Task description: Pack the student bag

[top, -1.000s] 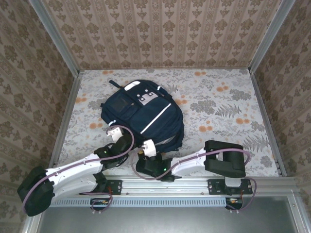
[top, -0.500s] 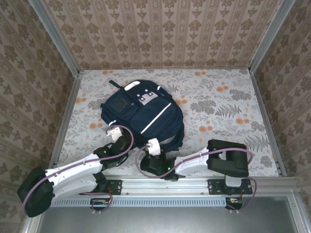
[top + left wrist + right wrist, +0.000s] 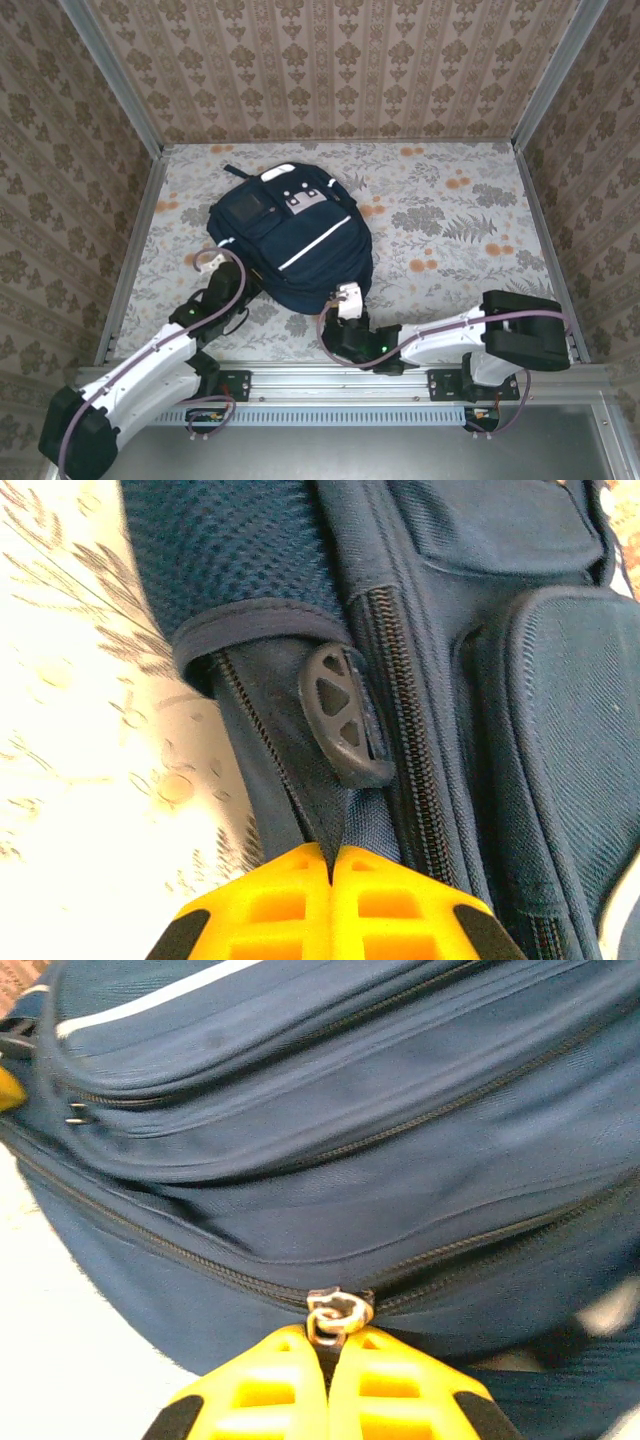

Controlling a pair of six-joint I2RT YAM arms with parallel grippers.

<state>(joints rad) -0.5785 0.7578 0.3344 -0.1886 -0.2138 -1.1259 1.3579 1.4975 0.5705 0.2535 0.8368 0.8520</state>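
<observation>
The bag [image 3: 290, 235] is lying flat on the flowery table [image 3: 450, 220], centre-left in the top view. The left gripper [image 3: 332, 865] is pinching a dark strap [image 3: 325, 825] just under a grey plastic tab [image 3: 338, 715], fingers squeezed tight on it. The right gripper [image 3: 328, 1355] is nipping a metal zipper pull [image 3: 330, 1318], bottom middle of its wrist view.

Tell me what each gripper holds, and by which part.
Both hold the student bag: the left gripper pinches a dark strap on its side, the right gripper pinches a metal zipper pull.
</observation>
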